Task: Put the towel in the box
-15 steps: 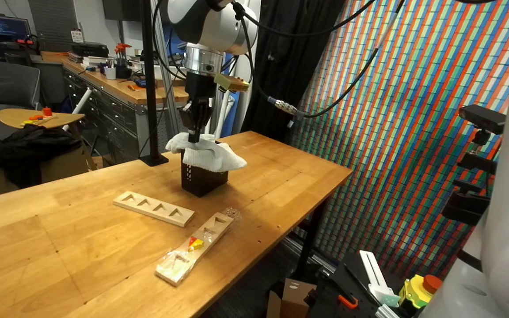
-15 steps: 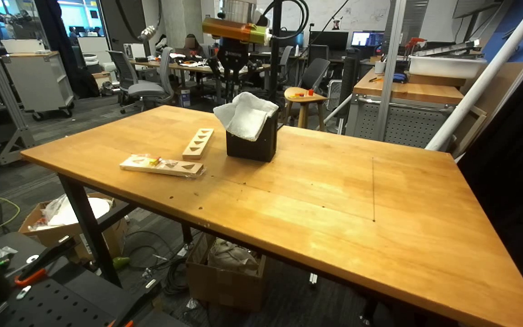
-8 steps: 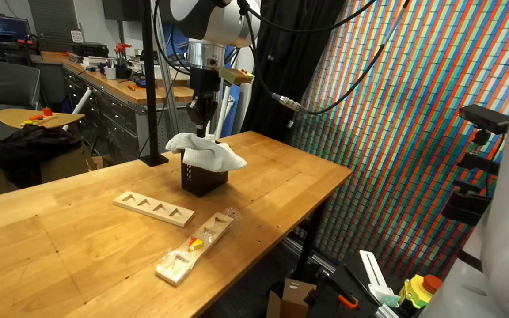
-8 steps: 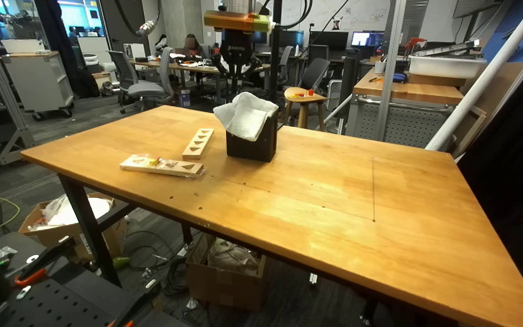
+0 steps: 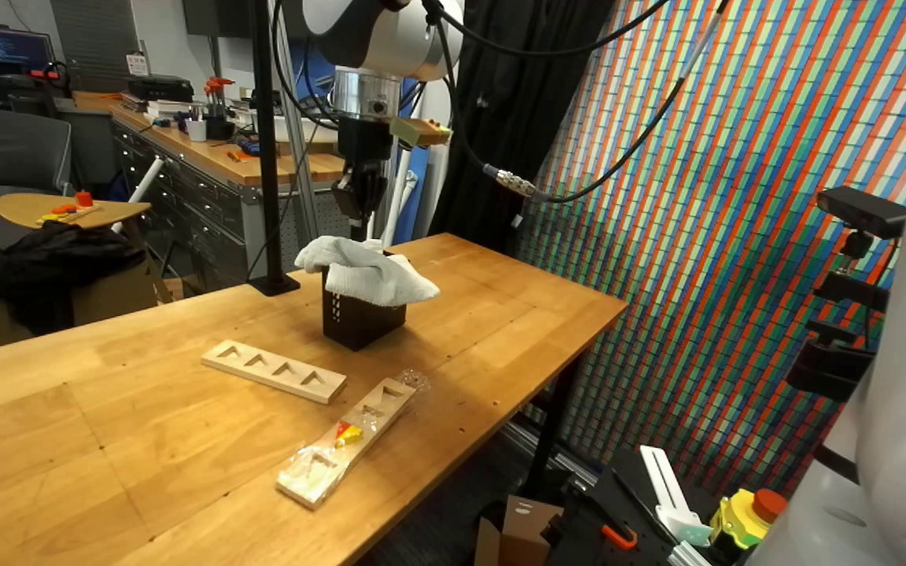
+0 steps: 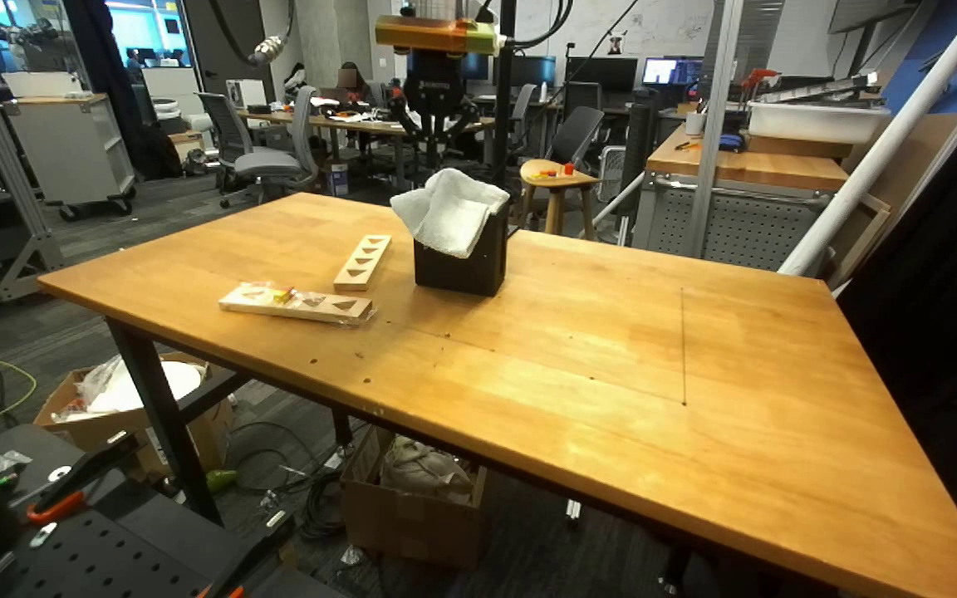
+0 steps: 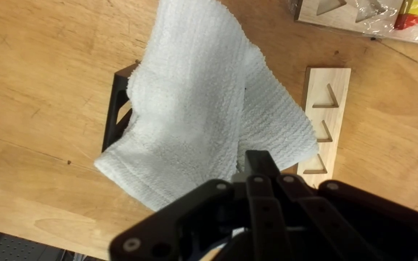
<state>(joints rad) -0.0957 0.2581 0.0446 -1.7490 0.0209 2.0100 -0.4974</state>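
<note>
The white towel [image 5: 381,277] lies draped over the top of the black box [image 5: 360,321] on the table. In an exterior view the towel [image 6: 455,218] hangs over the rim of the box [image 6: 463,276], its corners outside. In the wrist view the towel [image 7: 191,94] covers most of the box opening; only one edge of the box [image 7: 110,117] shows. My gripper [image 7: 261,163] is shut with its fingertips together and no towel between them. In both exterior views the gripper [image 5: 358,233] stands just above the towel, pointing down [image 6: 434,159]. The box's inside is hidden.
A wooden board with triangular recesses [image 5: 274,373] lies near the box. A plastic-wrapped board [image 5: 362,428] with red and yellow pieces lies nearer the table edge. A black pole [image 5: 267,157] stands at the table's far edge, close to the arm.
My gripper has risen off the towel and shifted slightly; it hardly moves in the last half second. The towel and box have not moved.
</note>
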